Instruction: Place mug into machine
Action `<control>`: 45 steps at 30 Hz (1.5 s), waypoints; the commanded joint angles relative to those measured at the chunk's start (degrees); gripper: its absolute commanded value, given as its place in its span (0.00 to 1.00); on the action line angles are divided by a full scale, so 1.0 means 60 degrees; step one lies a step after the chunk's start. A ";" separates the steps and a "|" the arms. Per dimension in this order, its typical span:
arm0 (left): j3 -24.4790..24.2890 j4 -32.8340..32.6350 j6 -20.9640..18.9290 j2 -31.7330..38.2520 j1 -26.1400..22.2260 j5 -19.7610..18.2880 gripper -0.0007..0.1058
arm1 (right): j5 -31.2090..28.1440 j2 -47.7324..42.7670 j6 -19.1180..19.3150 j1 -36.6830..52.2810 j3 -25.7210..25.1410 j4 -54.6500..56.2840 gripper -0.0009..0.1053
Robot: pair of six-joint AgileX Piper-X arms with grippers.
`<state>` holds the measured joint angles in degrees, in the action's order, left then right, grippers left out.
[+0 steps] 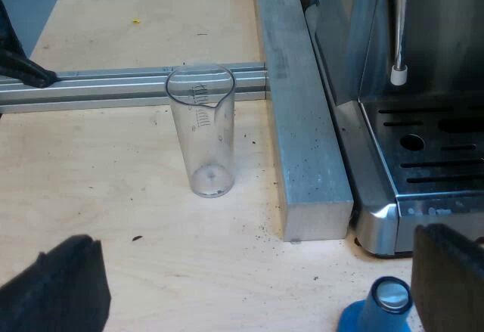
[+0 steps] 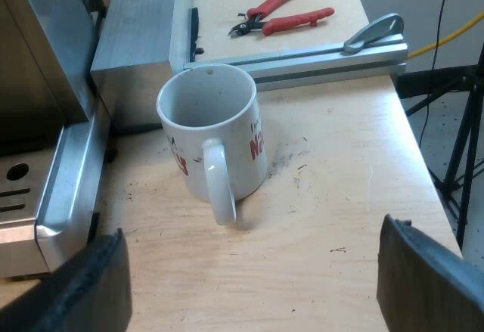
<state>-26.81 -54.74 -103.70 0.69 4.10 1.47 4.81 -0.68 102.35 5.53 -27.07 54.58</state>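
The mug [image 2: 227, 158] stands upright on the table [image 2: 340, 188] near the espresso machine [image 2: 64, 188].

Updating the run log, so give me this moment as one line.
right gripper: open, facing mug | mug: upright on table, beside machine, ungrasped | left gripper: open, facing measuring glass

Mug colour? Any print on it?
The mug is white with red lettering on its side. It shows best in the right wrist view.
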 commanded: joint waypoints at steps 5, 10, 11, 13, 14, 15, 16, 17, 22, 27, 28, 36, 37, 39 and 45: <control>-0.0064 0.0128 -0.0045 0.1310 -0.0022 -0.0861 0.77 | 0.0030 -0.0372 0.0058 -0.0005 -0.0085 -0.0126 0.65; -0.0064 0.0128 -0.0025 0.1310 0.0017 -0.1023 0.77 | 0.0030 -0.0372 0.0058 -0.0005 -0.0085 -0.0126 0.65; -0.0064 0.0150 -0.0025 0.1310 0.0041 -0.1222 0.77 | 0.0030 -0.0372 0.0058 -0.0005 -0.0085 -0.0126 0.65; -0.0064 0.0188 -0.0025 0.1273 0.0083 -0.1497 0.77 | 0.0030 -0.0350 -0.0024 -0.0005 -0.0085 -0.0126 0.65; -0.0086 0.0187 -0.0043 0.1211 0.0146 -0.1805 0.77 | 0.0030 -0.0306 -0.0024 -0.0005 -0.0182 -0.0028 0.65; -0.0130 0.0187 -0.0092 0.1095 0.0233 -0.2087 0.77 | 0.0030 -0.0226 -0.0024 -0.0005 -0.0327 0.0111 0.65; -0.0152 0.0187 -0.0125 0.1071 0.0266 -0.2157 0.77 | 0.0030 -0.0167 -0.0024 -0.0005 -0.0380 0.0186 0.65; -0.0221 0.0187 -0.0193 0.0901 0.0367 -0.2307 0.77 | 0.0030 -0.0064 0.0034 -0.0005 -0.0527 0.0307 0.65; -0.0429 0.0696 -0.0189 0.0137 0.1055 -0.2786 0.77 | 0.0030 0.0751 0.0180 -0.0029 -0.1440 0.1188 0.65; -0.0426 0.1326 -0.0189 -0.0505 0.2293 -0.4174 0.77 | 0.0133 0.1712 0.0213 -0.0423 -0.2028 0.1957 0.65; -0.0426 0.1363 -0.0189 -0.0588 0.2445 -0.4283 0.77 | 0.0147 0.1784 0.0227 -0.0501 -0.2058 0.2019 0.65; -0.0237 0.1452 0.0074 -0.1029 0.3706 -0.4602 0.77 | 0.0455 0.3035 0.0573 -0.1500 -0.2062 0.2690 0.65; -0.0044 0.1511 0.0258 -0.1079 0.3935 -0.4759 0.77 | 0.0455 0.3333 0.0573 -0.1651 -0.2002 0.2533 0.65; 0.0466 0.1809 0.0398 -0.1079 0.4255 -0.5074 0.77 | 0.0455 0.3576 0.0573 -0.1740 -0.1791 0.2073 0.65; 0.1088 0.2772 0.0398 -0.1098 0.4318 -0.5095 0.77 | 0.0455 0.4013 0.0573 -0.1759 -0.0695 -0.0184 0.65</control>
<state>-20.18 -39.93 -101.54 -6.04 29.77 -28.58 7.20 23.38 105.14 -4.91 -31.39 55.97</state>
